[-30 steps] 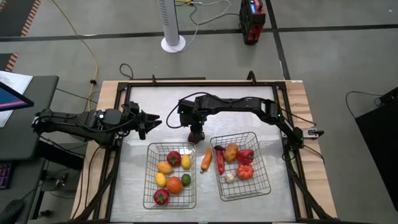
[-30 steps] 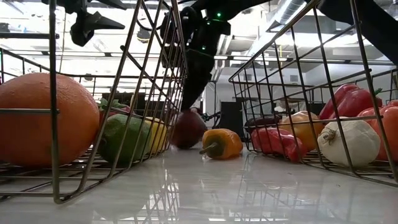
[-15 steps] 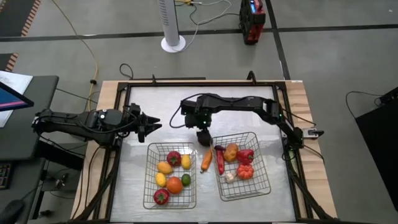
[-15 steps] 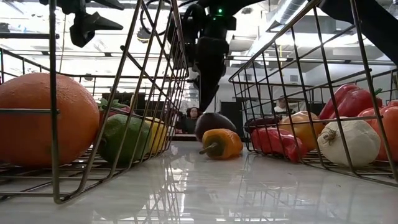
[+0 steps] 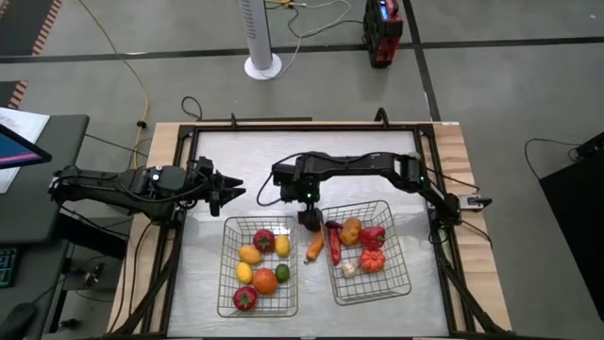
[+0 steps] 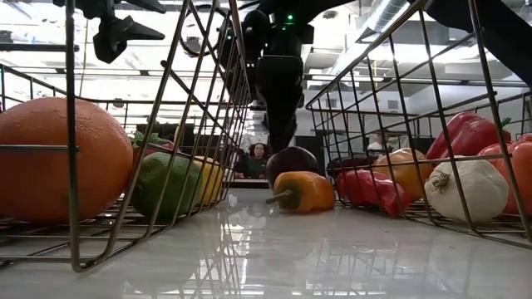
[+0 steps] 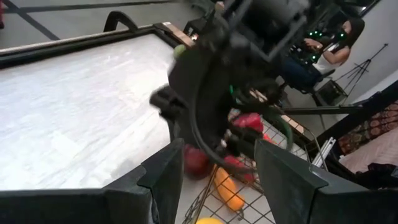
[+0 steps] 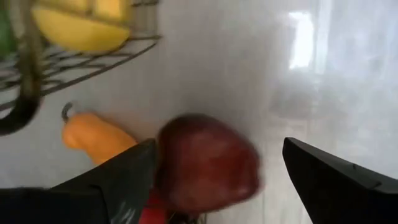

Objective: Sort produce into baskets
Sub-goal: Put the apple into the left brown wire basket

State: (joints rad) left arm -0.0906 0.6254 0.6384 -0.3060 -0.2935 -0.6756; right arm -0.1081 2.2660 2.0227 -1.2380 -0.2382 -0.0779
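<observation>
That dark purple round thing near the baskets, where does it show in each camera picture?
High: purple round under right pincer.
Low: centre, behind carrot.
Left wrist: cannot tell.
Right wrist: centre, between the fingers.
Shared landmark: the carrot beside it.

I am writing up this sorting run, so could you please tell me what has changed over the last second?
The right pincer carried the dark purple round from the open table toward the right basket, and has opened over it; the round now sits at that basket's far left corner beside the orange carrot. The left pincer stayed hovering left of the baskets; the left basket and its produce are unchanged.
</observation>
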